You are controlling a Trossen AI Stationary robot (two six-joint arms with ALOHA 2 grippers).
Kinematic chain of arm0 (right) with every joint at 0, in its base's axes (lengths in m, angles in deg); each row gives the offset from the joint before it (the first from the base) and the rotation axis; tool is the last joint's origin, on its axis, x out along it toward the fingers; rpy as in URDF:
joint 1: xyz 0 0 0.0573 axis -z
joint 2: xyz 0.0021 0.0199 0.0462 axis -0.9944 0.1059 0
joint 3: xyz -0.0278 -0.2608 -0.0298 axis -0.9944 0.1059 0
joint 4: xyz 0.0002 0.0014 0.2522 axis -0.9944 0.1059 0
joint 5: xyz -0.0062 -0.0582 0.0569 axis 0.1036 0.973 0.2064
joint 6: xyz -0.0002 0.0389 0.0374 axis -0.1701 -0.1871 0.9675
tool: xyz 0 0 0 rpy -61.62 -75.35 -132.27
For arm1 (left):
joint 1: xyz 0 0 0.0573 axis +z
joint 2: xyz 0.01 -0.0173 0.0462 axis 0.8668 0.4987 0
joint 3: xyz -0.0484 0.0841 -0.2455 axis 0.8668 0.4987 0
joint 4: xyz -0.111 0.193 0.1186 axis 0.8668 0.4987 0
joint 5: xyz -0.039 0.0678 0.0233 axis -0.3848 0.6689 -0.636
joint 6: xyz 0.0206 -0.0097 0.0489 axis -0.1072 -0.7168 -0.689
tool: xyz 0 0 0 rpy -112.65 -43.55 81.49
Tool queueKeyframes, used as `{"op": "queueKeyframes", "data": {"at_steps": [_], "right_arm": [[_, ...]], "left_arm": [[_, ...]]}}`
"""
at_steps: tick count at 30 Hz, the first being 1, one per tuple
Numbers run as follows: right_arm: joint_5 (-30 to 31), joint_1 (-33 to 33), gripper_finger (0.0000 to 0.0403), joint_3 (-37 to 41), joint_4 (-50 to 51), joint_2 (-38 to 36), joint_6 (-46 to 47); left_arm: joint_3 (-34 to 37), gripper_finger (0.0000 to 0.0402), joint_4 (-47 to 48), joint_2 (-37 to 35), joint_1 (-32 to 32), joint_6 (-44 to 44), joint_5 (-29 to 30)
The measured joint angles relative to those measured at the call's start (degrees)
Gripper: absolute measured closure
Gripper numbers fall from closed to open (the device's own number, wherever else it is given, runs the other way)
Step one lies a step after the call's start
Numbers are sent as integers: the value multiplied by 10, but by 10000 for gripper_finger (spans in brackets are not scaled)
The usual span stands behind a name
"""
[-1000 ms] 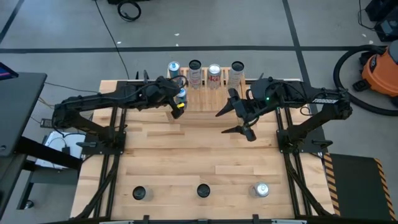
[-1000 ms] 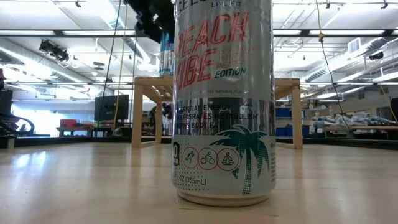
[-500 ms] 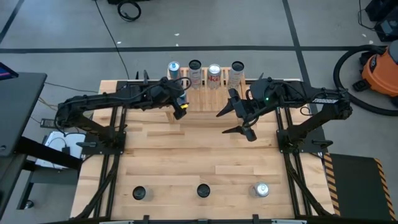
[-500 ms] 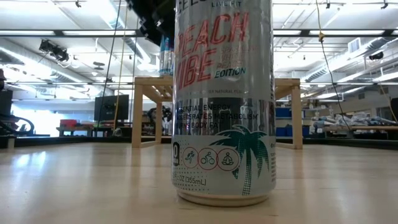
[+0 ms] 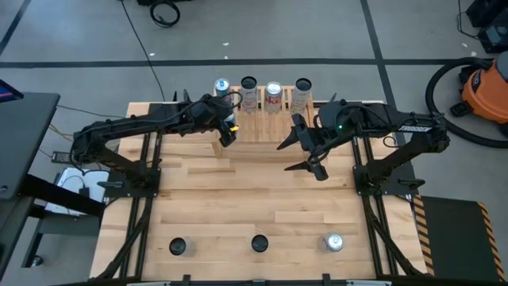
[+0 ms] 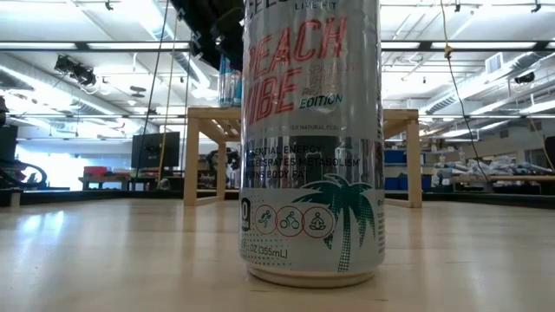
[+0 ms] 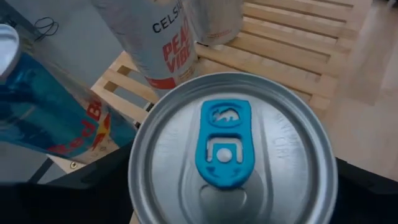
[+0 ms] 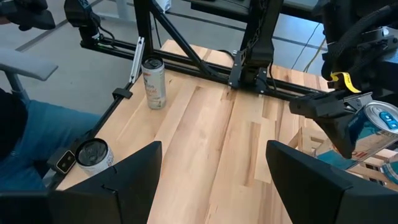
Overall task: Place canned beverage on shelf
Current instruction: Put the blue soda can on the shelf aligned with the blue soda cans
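High view showed the left gripper [image 5: 225,127] at the left end of the shelf [image 5: 278,127], which sat along the far edge of the bench [image 5: 238,191]. Its wrist camera looked straight down on the silver lid and blue tab of a can [image 7: 233,152], with dark fingers [image 7: 109,171] close on either side of it; the jaws were spread about as wide as the can, though whether they truly pinched it could not be told. Below that can lay the slats of the shelf, and just beside it stood a blue can [image 7: 43,106] and a white can with red lettering [image 7: 152,40], both upright at the shelf's left end. A row of four cans [image 5: 262,94] lined the shelf's far side in the overhead picture.

The right gripper [image 5: 305,155] hung over the middle of the bench, just in front of the shelf, jaws spread and nothing between them. Its own camera saw wide-apart fingers [image 8: 121,180] and planks with cans on them beyond.

Three more cans stood along the near edge of the bench: two dark-topped ones [image 5: 178,246] [image 5: 259,242] and a silver one [image 5: 332,241]. Low view was mostly filled by one tall silver can with a palm-tree print [image 6: 312,147], upright on the wood.
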Motion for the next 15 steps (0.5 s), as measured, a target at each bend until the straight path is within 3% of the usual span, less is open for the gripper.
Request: {"op": "queueKeyframes", "data": {"at_steps": [8, 15], "right_arm": [[0, 0, 106, 0, 0, 0, 0], [0, 0, 106, 0, 0, 0, 0]], "left_arm": [[0, 50, 9, 0, 0, -18, -27], [0, 96, 22, 0, 0, -30, -27]]}}
